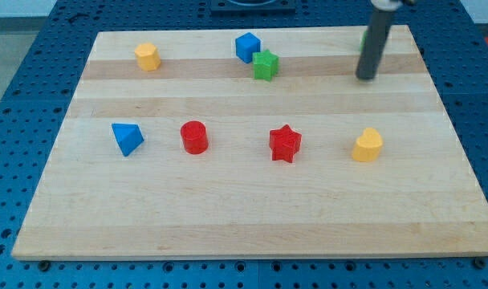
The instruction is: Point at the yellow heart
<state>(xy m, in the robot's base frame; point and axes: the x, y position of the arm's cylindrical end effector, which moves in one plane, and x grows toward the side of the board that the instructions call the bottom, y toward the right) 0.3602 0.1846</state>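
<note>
**Tip over board's upper right, clear of all blocks**

Tip (365,78) of the dark rod sits near the view's top right of the wooden board (244,217). No pincer on this arm, only the plain rod, so nothing to read as apart or together. My tip touches no block.

Yellow heart (368,145): directly toward the view's bottom from the tip, well apart from it, bare wood between. It rests flat near the board's right side, in the middle row.

Same row, moving toward the view's left:
- red star (285,144), near the heart, not touching
- red cylinder (194,137)
- blue triangular block (128,138), farthest left

Top row, to the left of the tip:
- green star-like block (266,65), just beside the blue cube (247,46); cannot tell if they touch
- yellow block (148,57), roughly hexagonal, alone near the top left

Blue perforated table (19,144) surrounds the board.
</note>
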